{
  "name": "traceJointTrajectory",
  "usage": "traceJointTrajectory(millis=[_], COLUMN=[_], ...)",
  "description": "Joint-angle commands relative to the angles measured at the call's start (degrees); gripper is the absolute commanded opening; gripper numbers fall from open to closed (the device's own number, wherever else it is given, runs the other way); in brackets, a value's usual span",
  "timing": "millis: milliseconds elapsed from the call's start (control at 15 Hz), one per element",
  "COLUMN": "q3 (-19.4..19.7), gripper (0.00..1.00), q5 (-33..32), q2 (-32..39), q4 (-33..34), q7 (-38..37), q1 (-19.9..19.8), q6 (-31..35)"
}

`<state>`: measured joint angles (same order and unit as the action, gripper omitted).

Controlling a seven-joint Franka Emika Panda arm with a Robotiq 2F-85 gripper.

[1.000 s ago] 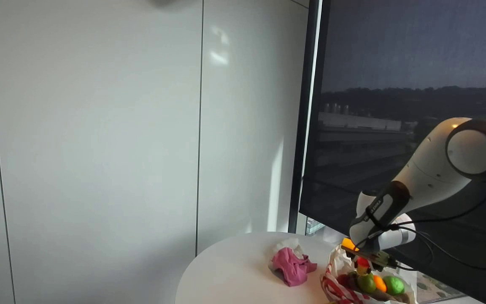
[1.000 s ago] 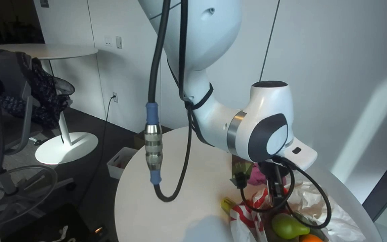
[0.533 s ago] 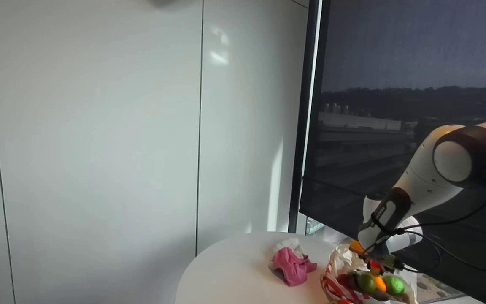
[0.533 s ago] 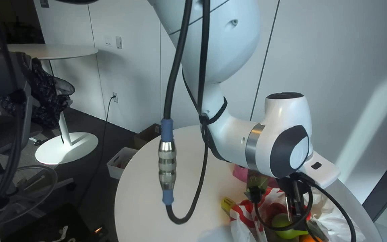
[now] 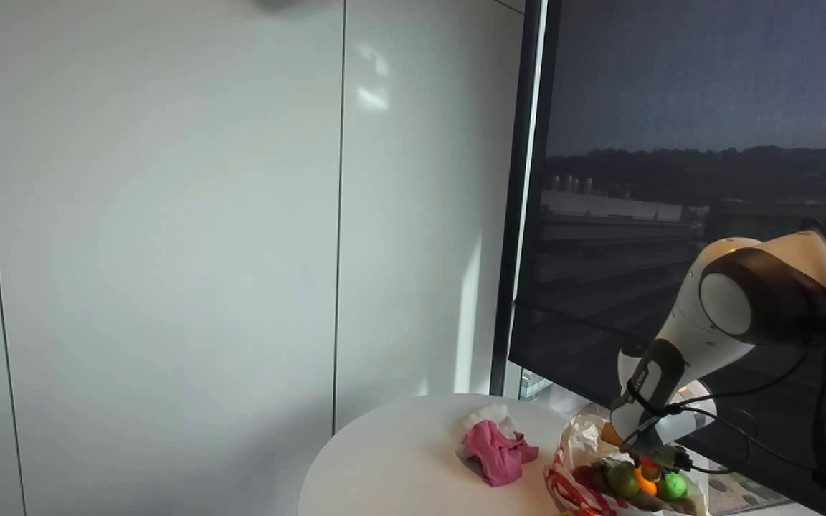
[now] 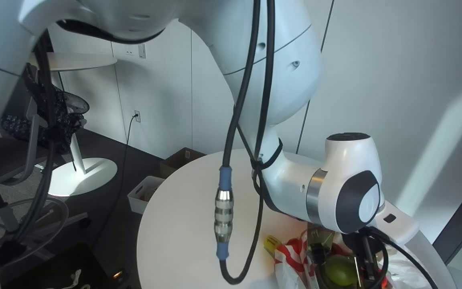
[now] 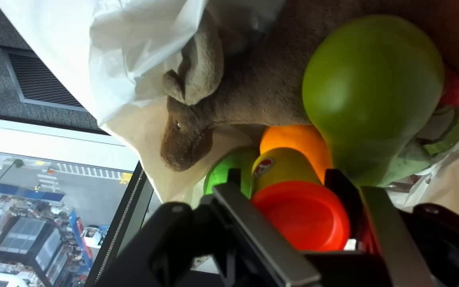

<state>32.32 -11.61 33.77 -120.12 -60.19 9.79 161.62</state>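
In the wrist view my gripper (image 7: 282,175) stands around a small yellow can with a red lid (image 7: 299,217). Slim gaps show beside the can at both fingertips, so the jaws are parted around it. The can lies tilted, lid toward the camera, against an orange fruit (image 7: 293,139) and a green round fruit (image 7: 223,169). A large green pear (image 7: 369,79) is just beyond the right finger. All of this lies inside a white paper-like bag (image 7: 118,75) with red stripes, seen in both exterior views. The gripper is low over the bag's contents (image 5: 624,479).
A brown plush animal (image 7: 189,135) lies in the bag too. On the round white table (image 5: 384,459) are a pink cloth (image 5: 499,455) and a yellow item (image 6: 271,243) beside the bag. A window screen (image 5: 671,287) stands behind the arm. Cables (image 6: 235,277) hang from the arm.
The arm has come down and shifted right in both exterior views. The can, above the fruit a second ago, has come down with it among the fruit in the bag.
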Motion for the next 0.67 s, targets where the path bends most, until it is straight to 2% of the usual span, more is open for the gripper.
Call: traceJointTrajectory(millis=[0, 67, 133, 333, 600], q3=[0.8, 1.0, 1.0, -1.6, -12.0], gripper=[0.86, 0.95, 0.99, 1.00, 1.00], q5=[-0.1, -0.4, -0.3, 0.9, 5.4], q2=[1.6, 1.0, 0.5, -2.8, -8.0], q4=[1.6, 1.1, 0.9, -1.2, -4.2], q7=[-1.1, -1.3, -1.1, 0.2, 4.2], q1=[0.9, 1.7, 2.1, 3.2, 0.4], q6=[1.5, 2.1, 2.4, 3.0, 0.5])
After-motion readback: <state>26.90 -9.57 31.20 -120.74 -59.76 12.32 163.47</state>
